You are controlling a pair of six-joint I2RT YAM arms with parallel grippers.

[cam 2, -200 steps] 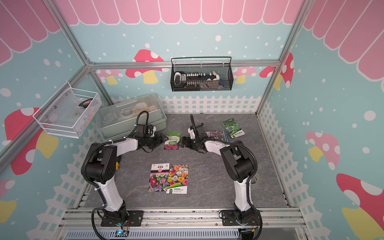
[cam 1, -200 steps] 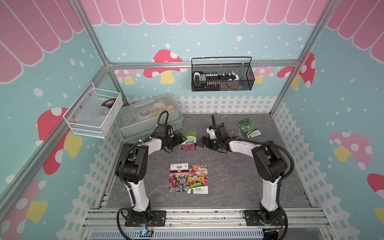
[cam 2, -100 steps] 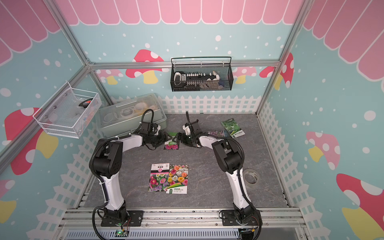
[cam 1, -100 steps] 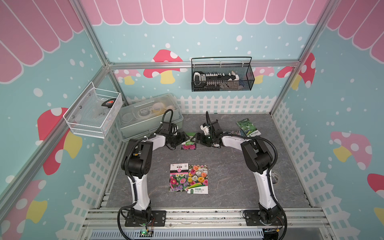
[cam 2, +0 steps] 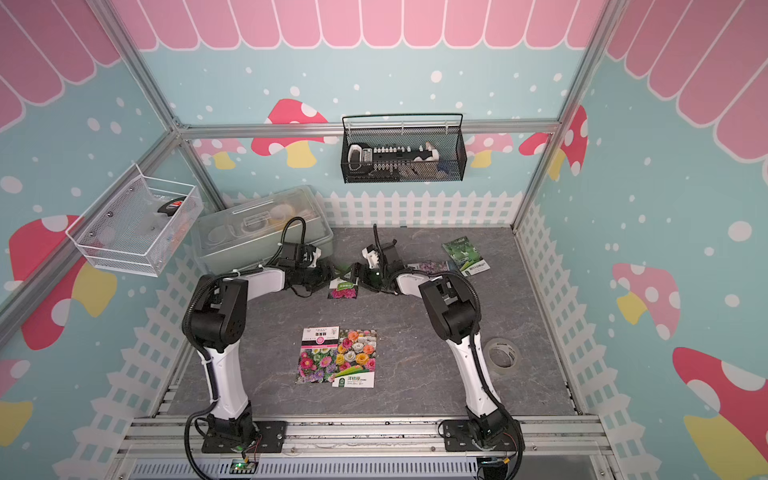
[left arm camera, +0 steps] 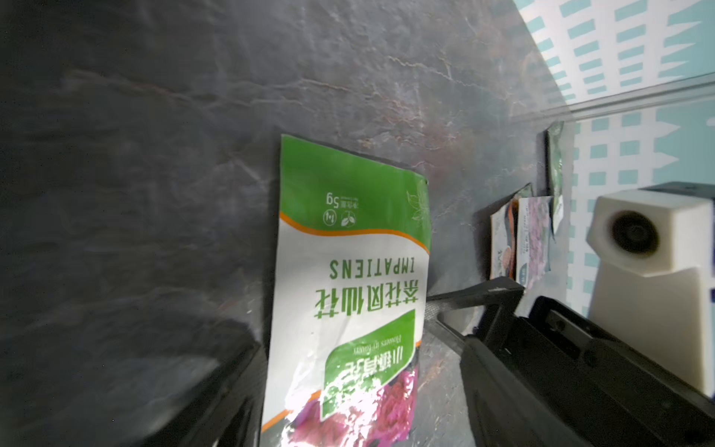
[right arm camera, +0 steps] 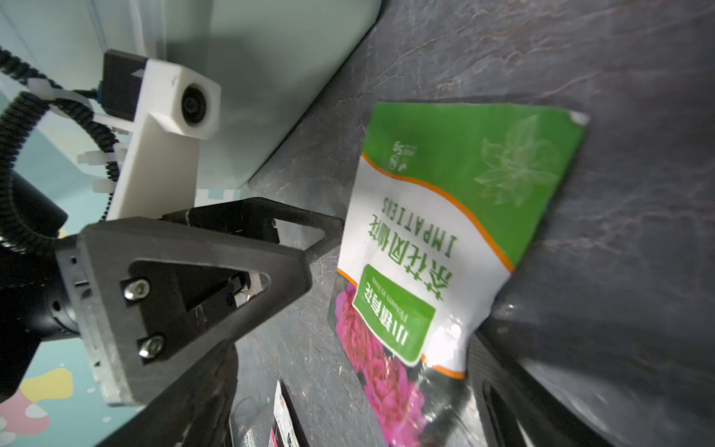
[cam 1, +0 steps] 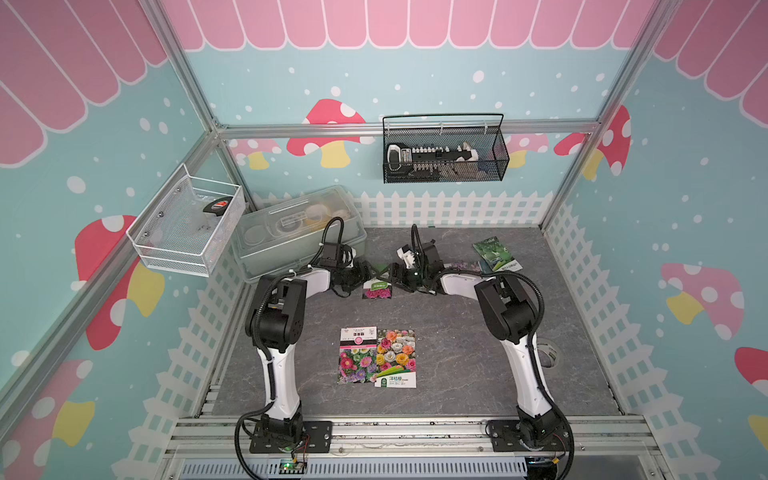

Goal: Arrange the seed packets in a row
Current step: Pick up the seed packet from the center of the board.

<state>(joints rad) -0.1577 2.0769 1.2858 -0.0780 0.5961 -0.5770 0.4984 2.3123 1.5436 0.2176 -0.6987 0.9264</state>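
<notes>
Wide-open left gripper (cam 1: 362,274) and right gripper (cam 1: 394,276) flanking impatiens packet (cam 1: 377,286), gripping nothing; probably tipping its edge up for pinch; two-packet row (cam 1: 358,357) lying well in front of it

Middle packet (cam 1: 377,289): on the table (cam 1: 457,332), between the left gripper (cam 1: 362,272) and the right gripper (cam 1: 394,275).
Front left packet (cam 1: 357,355): before the middle packet, touching the front right packet (cam 1: 397,357).
Far packet (cam 1: 496,254): back right.
Lidded box (cam 1: 291,237): back left.
Tape roll (cam 2: 503,358): front right.
</notes>
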